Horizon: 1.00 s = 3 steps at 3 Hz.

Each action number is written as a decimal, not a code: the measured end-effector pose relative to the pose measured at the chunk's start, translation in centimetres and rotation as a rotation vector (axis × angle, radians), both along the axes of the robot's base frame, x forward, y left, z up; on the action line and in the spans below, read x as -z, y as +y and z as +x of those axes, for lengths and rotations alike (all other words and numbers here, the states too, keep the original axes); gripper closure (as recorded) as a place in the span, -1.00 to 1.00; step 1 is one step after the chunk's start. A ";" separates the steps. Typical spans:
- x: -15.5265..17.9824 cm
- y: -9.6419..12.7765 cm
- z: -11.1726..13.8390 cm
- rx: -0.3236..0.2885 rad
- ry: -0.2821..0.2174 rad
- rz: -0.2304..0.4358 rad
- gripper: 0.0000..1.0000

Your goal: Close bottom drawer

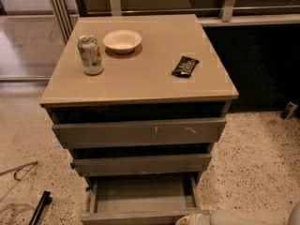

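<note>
The bottom drawer (143,195) is the lowest of three grey drawers in a cabinet. It is pulled well out, and its shallow grey box looks empty. Its front panel (136,217) lies at the bottom edge of the camera view. My gripper (197,218) shows only as a pale end at the bottom edge, right at the drawer's front right corner. The pale arm (234,217) runs off to the right behind it.
The middle drawer (140,164) and the top drawer with pale scratches (140,132) stand slightly out. On the tan top are a can (90,55), a white bowl (122,41) and a dark snack packet (185,66). A black tool (40,207) and a cord (18,171) lie on the speckled floor at left.
</note>
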<state>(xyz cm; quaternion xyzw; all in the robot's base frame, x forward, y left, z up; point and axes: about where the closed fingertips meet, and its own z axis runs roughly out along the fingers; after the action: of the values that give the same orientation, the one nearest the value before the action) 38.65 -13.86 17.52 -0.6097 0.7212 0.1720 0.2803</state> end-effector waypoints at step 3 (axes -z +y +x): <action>1.0 1.5 3.3 -0.010 -0.115 0.038 1.00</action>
<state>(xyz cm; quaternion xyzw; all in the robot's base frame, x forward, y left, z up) 41.92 -12.39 16.47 -0.6166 0.6974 0.1517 0.3322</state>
